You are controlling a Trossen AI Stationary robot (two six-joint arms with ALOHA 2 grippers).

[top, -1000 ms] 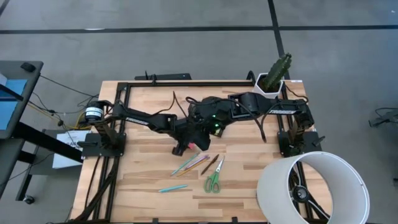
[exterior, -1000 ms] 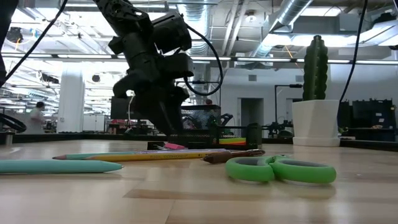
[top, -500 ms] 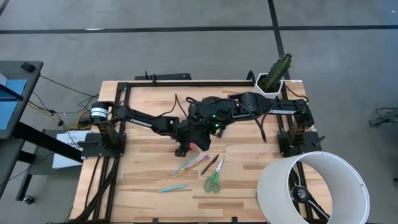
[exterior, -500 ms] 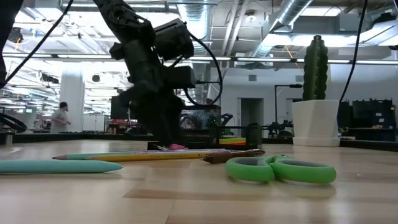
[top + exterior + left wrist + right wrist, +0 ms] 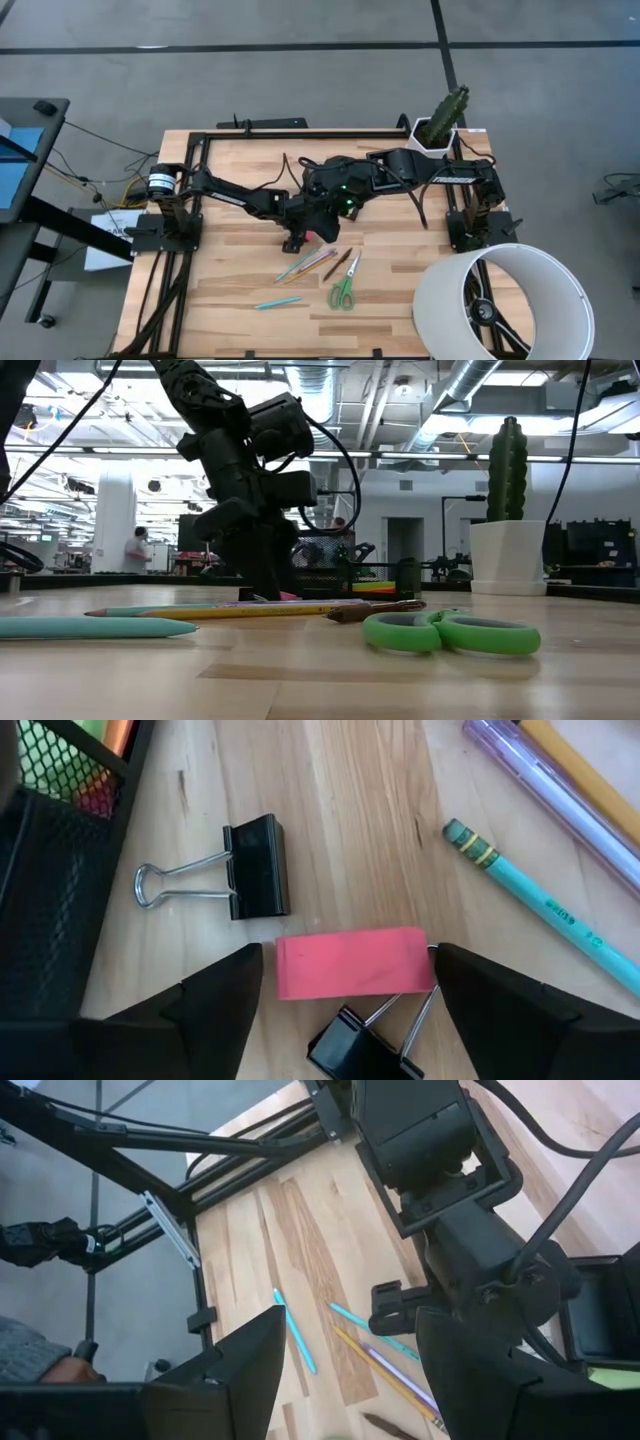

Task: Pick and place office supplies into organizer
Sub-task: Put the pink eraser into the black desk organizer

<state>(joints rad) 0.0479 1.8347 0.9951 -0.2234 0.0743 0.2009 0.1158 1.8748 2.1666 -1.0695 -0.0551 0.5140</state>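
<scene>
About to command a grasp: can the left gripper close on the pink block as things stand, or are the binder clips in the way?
Probably yes. The left gripper is open with the pink block between its fingers; the binder clips lie beside it, one very close.

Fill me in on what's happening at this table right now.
The left claw is down on the table with its fingers open on either side of the pink-red block, not yet closed on it. Two black binder clips lie next to the block, beside the black mesh organizer. The right claw hangs open above, by the organizer. The pencils and green-handled scissors lie loose on the wood.
</scene>
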